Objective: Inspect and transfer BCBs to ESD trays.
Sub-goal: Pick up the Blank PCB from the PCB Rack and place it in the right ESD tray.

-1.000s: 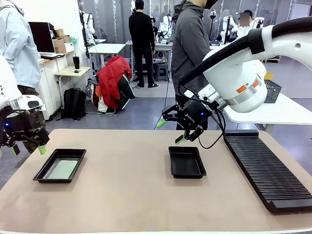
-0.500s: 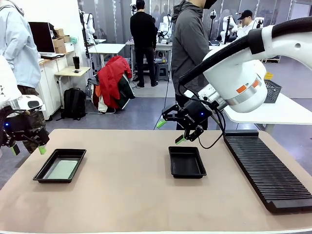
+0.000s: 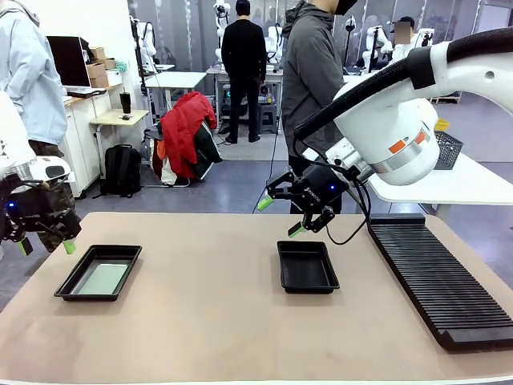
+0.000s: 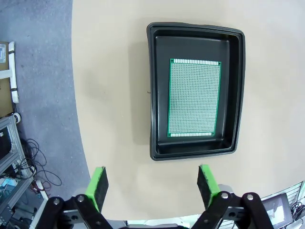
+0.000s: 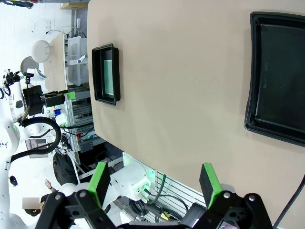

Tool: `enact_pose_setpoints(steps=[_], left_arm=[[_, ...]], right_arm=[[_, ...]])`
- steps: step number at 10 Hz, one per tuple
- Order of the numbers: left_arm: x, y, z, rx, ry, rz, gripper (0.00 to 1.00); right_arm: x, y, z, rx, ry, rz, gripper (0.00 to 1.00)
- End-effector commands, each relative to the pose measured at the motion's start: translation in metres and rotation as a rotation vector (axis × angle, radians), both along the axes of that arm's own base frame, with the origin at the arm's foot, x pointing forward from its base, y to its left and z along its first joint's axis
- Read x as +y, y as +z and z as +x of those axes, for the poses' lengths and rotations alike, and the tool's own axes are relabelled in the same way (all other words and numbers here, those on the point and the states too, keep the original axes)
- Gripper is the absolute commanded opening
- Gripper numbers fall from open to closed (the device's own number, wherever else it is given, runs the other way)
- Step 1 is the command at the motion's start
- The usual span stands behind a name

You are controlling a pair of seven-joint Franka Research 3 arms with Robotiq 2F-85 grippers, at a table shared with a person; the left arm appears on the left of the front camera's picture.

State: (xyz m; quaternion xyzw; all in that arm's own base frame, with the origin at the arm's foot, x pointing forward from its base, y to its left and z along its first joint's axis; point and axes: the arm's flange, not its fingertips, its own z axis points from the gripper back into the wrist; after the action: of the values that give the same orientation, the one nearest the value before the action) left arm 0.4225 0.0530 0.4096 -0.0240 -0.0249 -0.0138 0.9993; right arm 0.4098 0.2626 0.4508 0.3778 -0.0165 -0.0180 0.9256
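Observation:
A black ESD tray (image 3: 70, 282) lies at the table's left with one green BCB (image 3: 102, 278) flat inside it; the left wrist view shows the tray's rim (image 4: 153, 95) and the board's fine grid (image 4: 194, 97). My left gripper (image 3: 46, 246) hangs open just left of that tray, above the table's edge, and its own view (image 4: 153, 183) shows nothing between its fingers. A second black ESD tray (image 3: 308, 266) sits mid-table, bare inside (image 5: 281, 81). Above its far edge my right gripper (image 3: 280, 216) is held open and holds nothing (image 5: 151, 183).
A long black ribbed rack (image 3: 439, 277) runs along the table's right side. A person in a grey jacket (image 3: 313, 80) stands at the far edge behind the right gripper. Another person (image 3: 28, 80) stands at the far left. Bare tabletop (image 3: 200, 305) lies between the trays.

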Motion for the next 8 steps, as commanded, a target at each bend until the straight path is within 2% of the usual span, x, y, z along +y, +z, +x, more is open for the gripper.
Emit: enact_pose_setpoints(steps=[1,8], left_arm=[[0.0014,-0.0026,0.0013,-0.008,0.000,-0.006,1.00],[0.0014,-0.0026,0.0013,-0.008,0.000,-0.006,1.00]], right_arm=[[-0.0003,-0.0002,0.0003,-0.001,0.002,-0.004,1.00],[-0.0003,-0.0002,0.0003,-0.001,0.002,-0.004,1.00]])
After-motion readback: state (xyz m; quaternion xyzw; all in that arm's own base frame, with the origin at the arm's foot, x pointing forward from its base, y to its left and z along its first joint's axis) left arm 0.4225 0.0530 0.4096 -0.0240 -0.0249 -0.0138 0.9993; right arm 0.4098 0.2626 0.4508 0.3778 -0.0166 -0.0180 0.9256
